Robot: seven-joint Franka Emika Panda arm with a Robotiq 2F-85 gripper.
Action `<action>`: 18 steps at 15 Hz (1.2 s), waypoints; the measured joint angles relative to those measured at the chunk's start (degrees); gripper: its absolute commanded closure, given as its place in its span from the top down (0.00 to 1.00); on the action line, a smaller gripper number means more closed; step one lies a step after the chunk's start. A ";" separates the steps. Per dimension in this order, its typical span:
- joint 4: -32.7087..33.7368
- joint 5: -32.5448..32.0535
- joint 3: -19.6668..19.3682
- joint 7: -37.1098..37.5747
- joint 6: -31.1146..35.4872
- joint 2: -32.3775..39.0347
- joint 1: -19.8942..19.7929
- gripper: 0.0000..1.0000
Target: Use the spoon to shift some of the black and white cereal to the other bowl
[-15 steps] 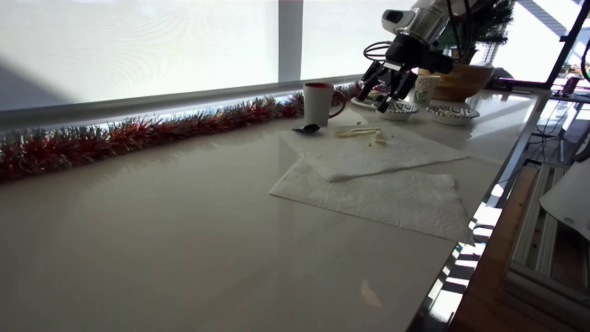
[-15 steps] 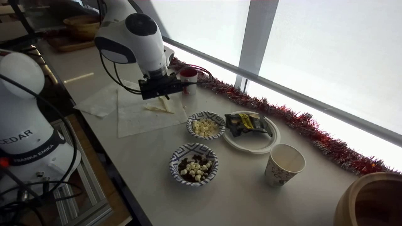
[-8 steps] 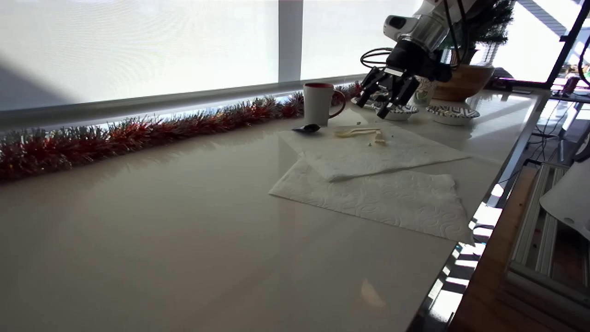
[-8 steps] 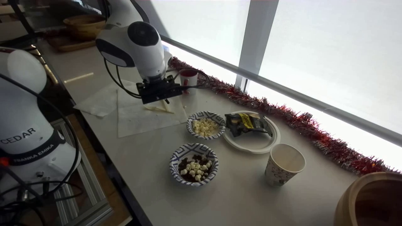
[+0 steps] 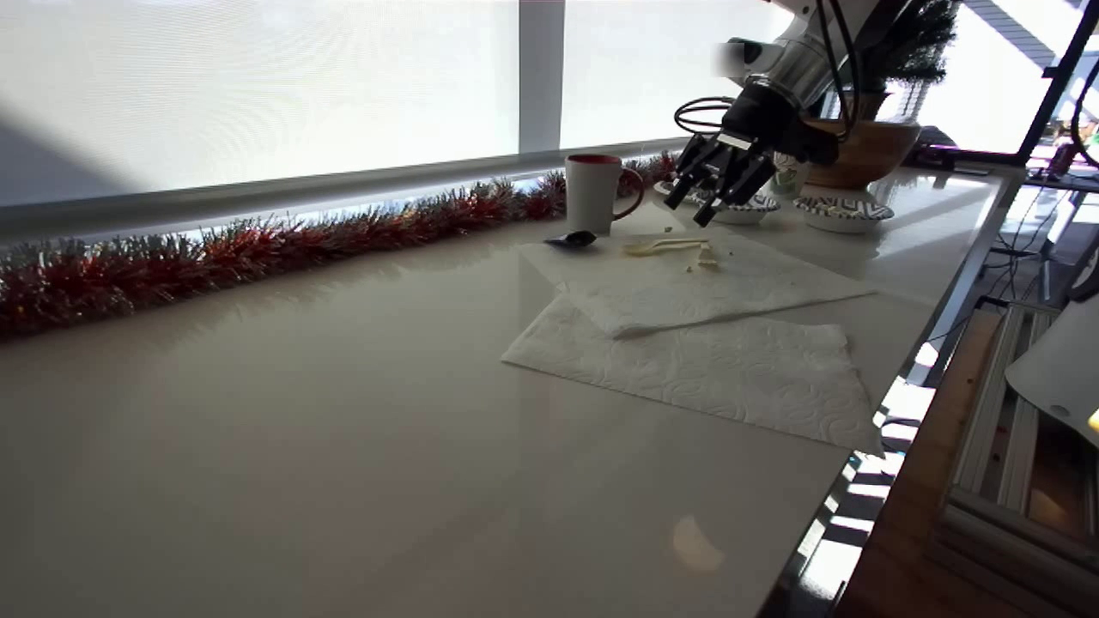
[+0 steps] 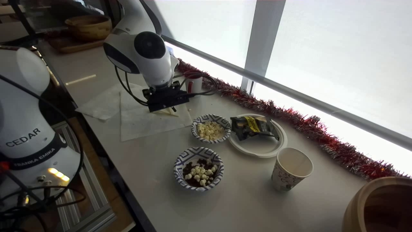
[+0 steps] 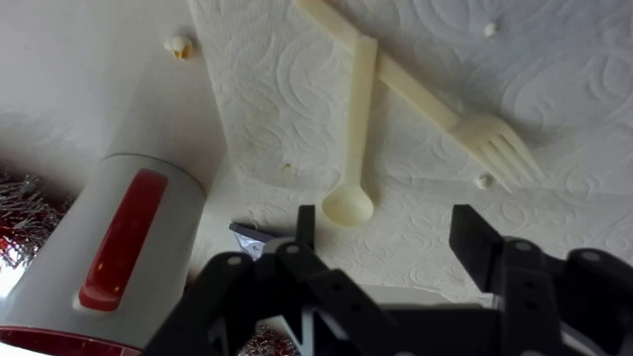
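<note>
- In the wrist view we find the spoon [image 7: 357, 123] lying on a paper towel [image 7: 277, 99], the end of its handle across a fork [image 7: 425, 100].
- The tool [image 7: 385, 227] stands with its jaws well apart, and we see nothing held; it covers part of a small dark item [image 7: 249, 240].
- A white mug [image 7: 158, 237] with a red handle takes up one side, and a popcorn piece [image 7: 179, 47] lies on the table [image 7: 99, 39] just off the towel.
- In an exterior view the arm [image 6: 128, 45] and tool hide much of the spoon and fork from us, and we cannot tell there how the jaws stand.
- Here we look down on what the wrist view leaves out: black and white cereal [image 6: 199, 174] in the near bowl [image 6: 181, 164], paler pieces [image 6: 210, 130] in the far bowl [image 6: 208, 118], a packet [image 6: 254, 127] on a plate [image 6: 262, 148], a paper cup [image 6: 291, 169].
- In an exterior view we see the tool above the towel, partly in front of the far bowl; the dark item shows whole beside the mug, near tinsel [image 5: 343, 230].
</note>
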 measured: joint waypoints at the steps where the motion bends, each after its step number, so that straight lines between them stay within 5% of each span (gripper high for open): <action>1: 0.11 0.12 -1.90 -0.40 -0.10 -0.01 1.61 0.70; 5: 0.72 0.12 -9.59 -0.96 -0.13 -0.06 8.84 0.71; 12: 1.64 -0.89 -23.41 -1.07 2.81 -2.94 23.03 0.52; 14: 2.44 -1.74 -27.78 -1.07 4.89 -5.27 27.11 0.42; 16: 3.68 -3.30 -32.18 -1.07 6.44 -8.10 30.88 0.18; 18: 4.29 -10.62 -32.58 2.37 9.83 -12.31 30.72 0.10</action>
